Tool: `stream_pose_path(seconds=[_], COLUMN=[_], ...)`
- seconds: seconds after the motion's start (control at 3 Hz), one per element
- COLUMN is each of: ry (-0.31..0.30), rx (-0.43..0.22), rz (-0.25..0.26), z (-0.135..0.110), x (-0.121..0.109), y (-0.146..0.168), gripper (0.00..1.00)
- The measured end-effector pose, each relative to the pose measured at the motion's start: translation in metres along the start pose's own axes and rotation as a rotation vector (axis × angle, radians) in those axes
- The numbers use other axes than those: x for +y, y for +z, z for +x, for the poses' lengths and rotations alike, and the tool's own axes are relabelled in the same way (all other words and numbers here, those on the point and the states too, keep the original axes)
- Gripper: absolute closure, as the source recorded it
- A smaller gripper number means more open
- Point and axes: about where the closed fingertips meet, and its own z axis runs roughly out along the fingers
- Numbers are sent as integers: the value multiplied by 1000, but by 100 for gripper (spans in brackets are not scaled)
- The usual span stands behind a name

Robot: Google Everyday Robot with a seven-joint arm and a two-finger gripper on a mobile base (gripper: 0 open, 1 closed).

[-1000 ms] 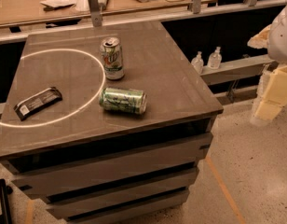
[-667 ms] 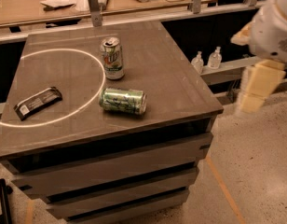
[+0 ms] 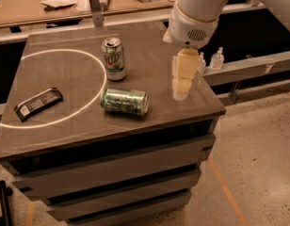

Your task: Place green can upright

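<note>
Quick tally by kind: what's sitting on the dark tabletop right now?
Cans: 2 (green can on its side, white-bottomed can upright)
Snack bar: 1
Total: 3
The claw hangs above the tabletop, right of the green can.

Gripper: cream gripper (image 3: 181, 94) at 3 o'clock of lying green aluminium can (image 3: 124, 101); open grey tabletop (image 3: 159, 95) between.
Obstacle: upright green-white can (image 3: 113, 59) at 11 o'clock.

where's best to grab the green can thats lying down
Grip the green can across its mid-body from above: it lies on its side, ends pointing left and right. The pincer hangs to its right, near the table edge.
</note>
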Motion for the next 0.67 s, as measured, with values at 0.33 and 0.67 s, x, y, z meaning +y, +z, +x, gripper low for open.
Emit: stream_pose_path(seconds=[0.33, 0.67], ry=[-100, -136], rx=[-2, 23], rz=[-20, -12], z=[-61, -105], x=[-15, -10], y=[26, 37], gripper=[0, 0])
